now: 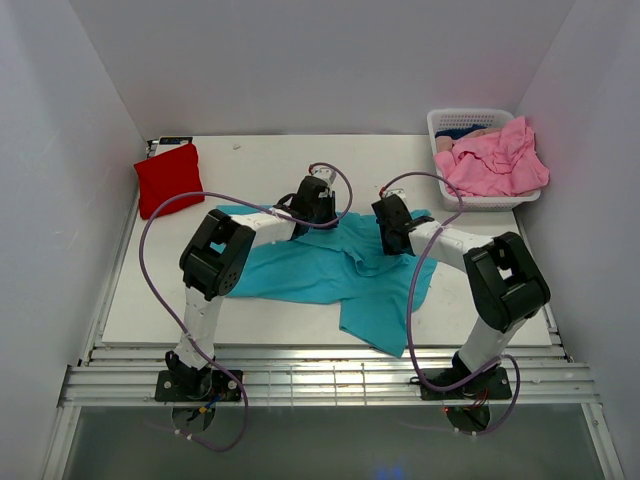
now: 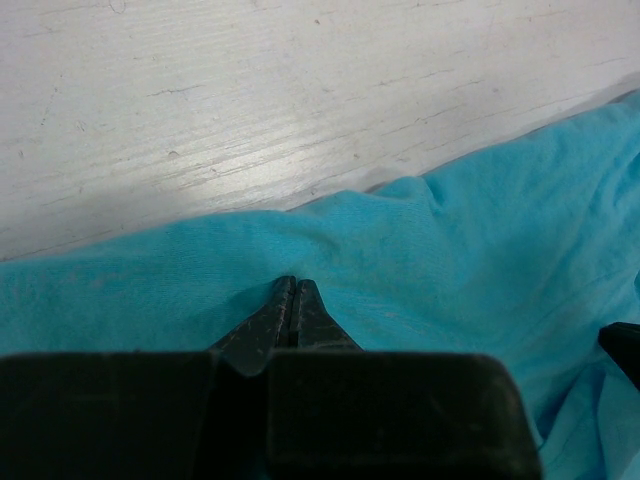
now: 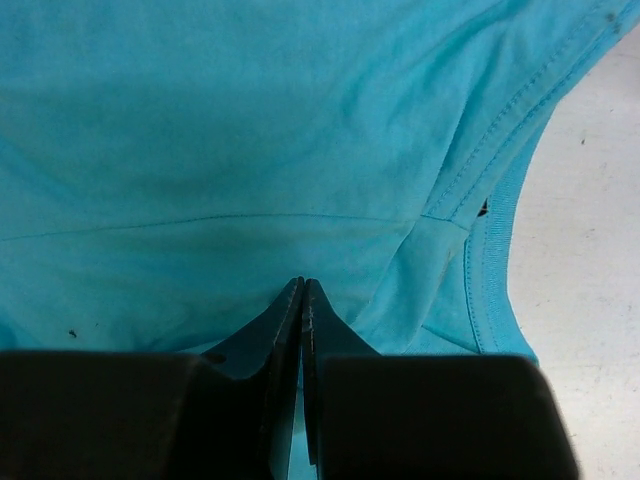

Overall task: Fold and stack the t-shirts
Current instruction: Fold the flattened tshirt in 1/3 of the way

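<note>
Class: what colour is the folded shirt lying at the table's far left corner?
Red. The shirt shows best in the top external view.

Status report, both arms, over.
Grippers: left gripper and right gripper shut on teal shirt. Shirt spread, unfolded. Red shirt folded far left. Nothing in the way.

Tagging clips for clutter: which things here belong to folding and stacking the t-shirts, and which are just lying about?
Job: teal fabric t-shirt spread out, pinched by the left gripper and right gripper; folded red fabric shirt; crumpled pink fabric shirts.
Lying about: white slotted plastic basket holding the pink ones; small dark object just beyond the red shirt.
</note>
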`<state>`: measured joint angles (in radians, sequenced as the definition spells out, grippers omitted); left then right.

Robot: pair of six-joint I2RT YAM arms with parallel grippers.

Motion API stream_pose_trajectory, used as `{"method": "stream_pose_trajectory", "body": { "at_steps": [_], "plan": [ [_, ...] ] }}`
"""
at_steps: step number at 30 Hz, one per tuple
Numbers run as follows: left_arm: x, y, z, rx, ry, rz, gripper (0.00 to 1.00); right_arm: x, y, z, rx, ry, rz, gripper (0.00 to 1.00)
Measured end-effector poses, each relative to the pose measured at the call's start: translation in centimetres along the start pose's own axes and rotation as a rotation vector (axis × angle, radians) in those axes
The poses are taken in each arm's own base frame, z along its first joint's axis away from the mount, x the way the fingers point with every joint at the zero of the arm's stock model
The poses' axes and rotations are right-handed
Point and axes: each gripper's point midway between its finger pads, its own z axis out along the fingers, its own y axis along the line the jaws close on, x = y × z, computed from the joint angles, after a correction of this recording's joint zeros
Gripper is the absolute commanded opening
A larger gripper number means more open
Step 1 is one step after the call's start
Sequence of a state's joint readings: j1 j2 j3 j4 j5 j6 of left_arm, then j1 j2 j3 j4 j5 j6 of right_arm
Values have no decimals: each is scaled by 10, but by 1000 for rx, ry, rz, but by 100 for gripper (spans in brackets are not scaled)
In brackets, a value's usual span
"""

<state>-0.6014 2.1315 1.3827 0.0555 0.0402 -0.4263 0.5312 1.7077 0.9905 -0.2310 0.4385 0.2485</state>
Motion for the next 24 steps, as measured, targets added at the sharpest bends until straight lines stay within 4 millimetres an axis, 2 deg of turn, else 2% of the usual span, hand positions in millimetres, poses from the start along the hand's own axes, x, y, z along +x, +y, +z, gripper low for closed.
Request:
{"method": "stream_pose_trajectory", "body": {
  "at_steps": [7,16,24],
  "plan": [
    [0,1,0,-3,-1,0,0,8,6,-2,-44,28,-4,8],
    [0,2,0,-8,0,1,0,22,10,-36,-146,68,5,8],
    [1,2,0,-11,1,7,0,65,12,-45,-193,188,-1,8]
  ]
}}
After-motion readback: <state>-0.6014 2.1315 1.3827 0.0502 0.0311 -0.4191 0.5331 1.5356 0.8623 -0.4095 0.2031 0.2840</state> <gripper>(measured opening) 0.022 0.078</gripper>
